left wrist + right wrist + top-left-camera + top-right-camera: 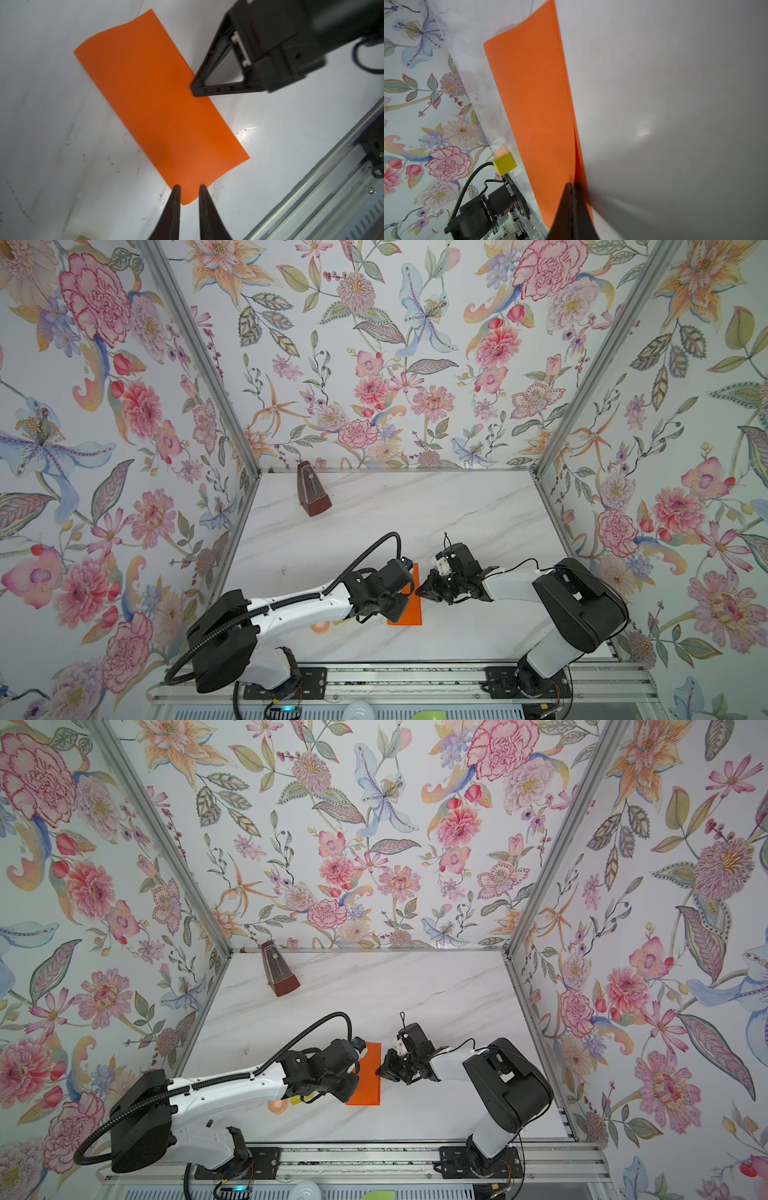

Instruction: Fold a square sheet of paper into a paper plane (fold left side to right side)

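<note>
Black fingertips (pixel 175 197) of the left gripper (pixel 189 186), a narrow gap between them and nothing caught, hover at the 7 o'clock corner of the square sheet of paper (pixel 158 99), doubled into a strip at 6 o'clock on the table (pixel 457 522); the right gripper (pixel 194 90), jaws closed, pins the loose edges at 3 o'clock, likely so the layers stay matched while the puffy fold gets pressed. A tape ring (pixel 321 627) and yellow block (pixel 504 165) crowd the sheet's 8 o'clock; a metronome (pixel 312 489) stands clear at 11

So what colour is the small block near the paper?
Yellow; the block shows best in the right wrist view.
</note>
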You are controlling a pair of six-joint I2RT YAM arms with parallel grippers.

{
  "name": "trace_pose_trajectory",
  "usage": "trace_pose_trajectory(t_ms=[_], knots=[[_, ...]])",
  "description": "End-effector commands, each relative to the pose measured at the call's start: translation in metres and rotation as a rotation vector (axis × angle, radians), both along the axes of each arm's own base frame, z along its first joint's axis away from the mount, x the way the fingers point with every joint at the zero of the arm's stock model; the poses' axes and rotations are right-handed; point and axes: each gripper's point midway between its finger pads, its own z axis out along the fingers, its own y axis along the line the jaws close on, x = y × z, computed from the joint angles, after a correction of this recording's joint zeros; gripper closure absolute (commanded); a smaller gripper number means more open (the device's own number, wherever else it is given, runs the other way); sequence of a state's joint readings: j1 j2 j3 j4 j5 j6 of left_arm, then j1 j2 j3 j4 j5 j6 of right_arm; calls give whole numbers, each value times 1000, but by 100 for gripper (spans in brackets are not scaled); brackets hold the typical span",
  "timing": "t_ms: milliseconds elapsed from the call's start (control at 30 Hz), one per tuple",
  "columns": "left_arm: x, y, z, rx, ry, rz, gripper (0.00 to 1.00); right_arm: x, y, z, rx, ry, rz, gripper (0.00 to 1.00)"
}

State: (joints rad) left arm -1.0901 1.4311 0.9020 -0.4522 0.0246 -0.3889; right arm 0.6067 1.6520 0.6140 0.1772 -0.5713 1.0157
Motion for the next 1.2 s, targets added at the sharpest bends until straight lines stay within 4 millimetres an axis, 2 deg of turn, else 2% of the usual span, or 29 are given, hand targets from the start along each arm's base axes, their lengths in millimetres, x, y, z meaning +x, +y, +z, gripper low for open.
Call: trace_pose_trajectory(t_ms=[0,167,233,333,467,600,667,767,967,1167], knots=[[3,-11,2,79,-134,-41,72,3,3,-2,-3,79,-50,100],[-7,-30,-4,121,-186,-90,62,6,4,-6,-20,98,-50,100],[-9,-33,-16,160,-187,-98,58,7,4,-8,-23,102,-51,100],[-12,-39,-24,175,-184,-111,53,9,5,-8,-21,102,-48,100],[-16,-45,-34,174,-166,-128,51,9,5,-9,-19,102,-46,100],[-11,-39,-43,234,-189,-110,51,10,6,-9,-17,101,-40,100],[-10,-37,-46,258,-190,-114,54,10,5,-10,-19,103,-38,100],[-10,-36,-46,274,-189,-125,63,10,5,-9,-21,101,-37,100],[-12,-41,-36,227,-186,-125,80,9,4,-10,-25,101,-34,100],[-12,-42,-34,213,-179,-124,89,9,4,-9,-25,94,-29,100]])
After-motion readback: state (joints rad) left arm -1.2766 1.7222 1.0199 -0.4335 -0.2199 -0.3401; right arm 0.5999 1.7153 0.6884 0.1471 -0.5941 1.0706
